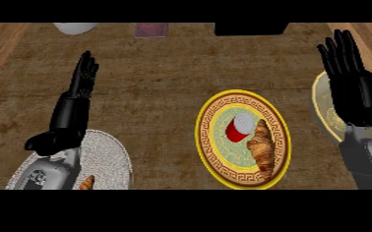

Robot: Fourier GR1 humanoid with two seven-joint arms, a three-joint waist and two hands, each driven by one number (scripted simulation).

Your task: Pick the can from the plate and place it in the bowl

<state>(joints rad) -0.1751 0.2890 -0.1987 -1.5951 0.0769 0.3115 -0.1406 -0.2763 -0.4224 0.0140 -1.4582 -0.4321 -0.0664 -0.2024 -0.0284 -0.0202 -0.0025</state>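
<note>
A red can with a silver top stands upright on a round plate with a yellow rim and a patterned border, right of centre. A croissant lies beside the can on the same plate. A yellowish bowl shows at the right edge, partly hidden by my right hand, which stands open with fingers pointing up, to the right of the plate. My left hand is open at the left, fingers up, far from the can.
A grey round mat or plate lies at the lower left under my left forearm, with a small orange item on it. At the far edge sit a white object, a pinkish box and a black object.
</note>
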